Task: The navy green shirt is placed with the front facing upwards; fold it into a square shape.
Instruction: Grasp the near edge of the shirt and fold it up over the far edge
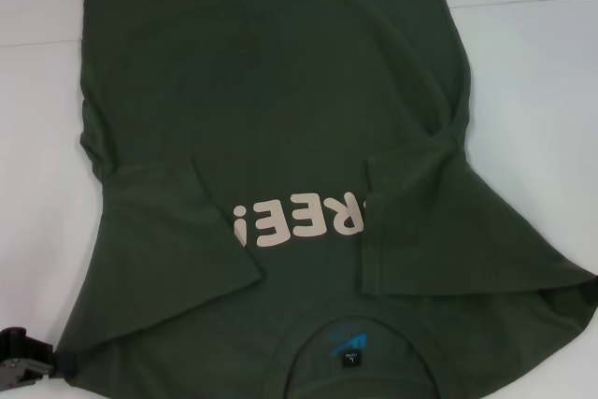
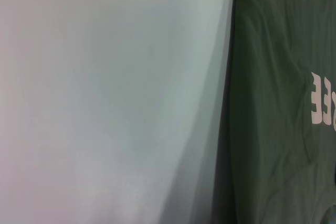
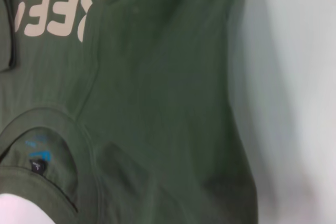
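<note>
Navy-green shirt [image 1: 280,119] fills my frame, both sleeves folded inward; left gripper [image 1: 23,357] sits lower left, its finger state hidden from me.

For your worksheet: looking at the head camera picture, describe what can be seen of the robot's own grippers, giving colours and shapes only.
Little shows. The left gripper appears as blocky black and grey hardware with a grey metallic part, beside the navy green shirt. The right gripper is only a small black sliver. No cables or markings are visible.
</note>
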{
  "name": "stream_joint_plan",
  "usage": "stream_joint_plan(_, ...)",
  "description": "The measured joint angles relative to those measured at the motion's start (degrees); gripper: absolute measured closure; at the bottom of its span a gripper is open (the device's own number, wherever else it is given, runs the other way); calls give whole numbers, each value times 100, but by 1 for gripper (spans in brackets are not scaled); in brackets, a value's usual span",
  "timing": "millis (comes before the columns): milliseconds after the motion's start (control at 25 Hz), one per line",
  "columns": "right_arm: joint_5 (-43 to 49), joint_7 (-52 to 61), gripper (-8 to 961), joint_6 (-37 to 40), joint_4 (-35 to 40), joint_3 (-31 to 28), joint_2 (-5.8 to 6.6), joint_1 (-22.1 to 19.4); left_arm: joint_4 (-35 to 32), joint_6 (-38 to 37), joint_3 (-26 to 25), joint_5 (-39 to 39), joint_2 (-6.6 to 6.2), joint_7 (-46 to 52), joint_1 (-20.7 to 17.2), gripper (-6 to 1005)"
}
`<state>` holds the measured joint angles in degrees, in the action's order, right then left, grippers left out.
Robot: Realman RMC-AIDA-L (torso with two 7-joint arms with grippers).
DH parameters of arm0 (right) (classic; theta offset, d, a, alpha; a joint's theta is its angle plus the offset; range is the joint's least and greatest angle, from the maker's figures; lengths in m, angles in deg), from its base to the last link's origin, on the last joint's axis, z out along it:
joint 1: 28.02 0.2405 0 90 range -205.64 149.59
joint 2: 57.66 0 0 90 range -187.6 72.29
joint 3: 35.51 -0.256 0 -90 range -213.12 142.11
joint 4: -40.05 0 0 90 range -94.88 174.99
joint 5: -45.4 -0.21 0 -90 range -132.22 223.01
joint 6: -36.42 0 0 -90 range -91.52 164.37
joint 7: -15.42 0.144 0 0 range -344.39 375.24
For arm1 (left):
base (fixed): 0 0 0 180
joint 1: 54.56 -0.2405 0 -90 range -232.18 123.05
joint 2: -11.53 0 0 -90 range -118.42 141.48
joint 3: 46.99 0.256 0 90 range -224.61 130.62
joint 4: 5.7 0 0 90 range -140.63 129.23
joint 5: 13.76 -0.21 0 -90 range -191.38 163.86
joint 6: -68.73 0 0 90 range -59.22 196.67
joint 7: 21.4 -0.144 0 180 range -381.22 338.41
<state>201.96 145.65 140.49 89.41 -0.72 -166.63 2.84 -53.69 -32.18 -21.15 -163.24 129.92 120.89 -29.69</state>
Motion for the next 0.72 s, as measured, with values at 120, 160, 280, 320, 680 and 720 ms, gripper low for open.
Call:
stream_joint_plan(120, 9, 40, 918, -5, 68, -36, 0, -8, 0, 7, 2, -2, 0, 0, 0, 995)
stream_joint_plan(160, 11, 50, 918, -7, 88, -44, 0, -10, 0, 7, 3, -3, 0, 0, 0, 995)
stream_joint_plan(280, 5, 42, 919, 26, 114, -59, -3, -17, 0, 10, 4, -3, 0, 0, 0, 995)
stream_joint_plan(320, 4, 31, 919, 49, 114, -59, -11, -17, 0, 8, 8, -3, 0, -4, 0, 995)
stream_joint_plan(680, -30, -17, 917, 191, 121, -54, -45, 36, 6, -330, 10, 91, -19, -267, 81, 995)
stream_joint_plan(720, -32, -21, 917, 224, 127, -55, -45, 43, 6, -379, 14, 99, -22, -286, 95, 995)
